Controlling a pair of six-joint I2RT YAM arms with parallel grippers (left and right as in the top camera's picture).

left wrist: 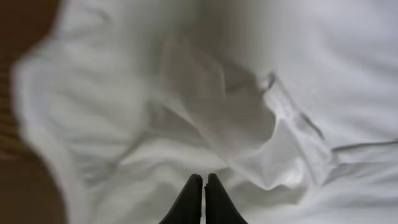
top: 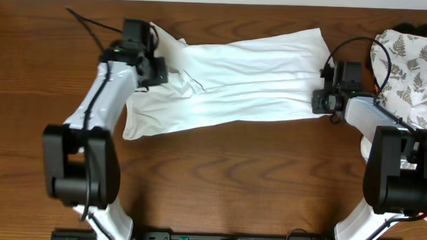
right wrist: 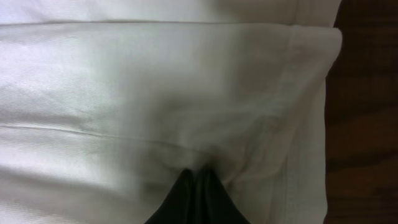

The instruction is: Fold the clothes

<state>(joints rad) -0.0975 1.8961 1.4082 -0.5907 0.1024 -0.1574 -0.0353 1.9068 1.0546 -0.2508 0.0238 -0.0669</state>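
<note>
Wood-grain table bears a rumpled white T-shirt.

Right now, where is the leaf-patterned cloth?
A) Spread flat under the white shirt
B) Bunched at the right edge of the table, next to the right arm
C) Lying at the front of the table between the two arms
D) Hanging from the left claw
B: the leaf-print cloth sits bunched at the table's right edge beside the right arm, apart from the white T-shirt.
</note>
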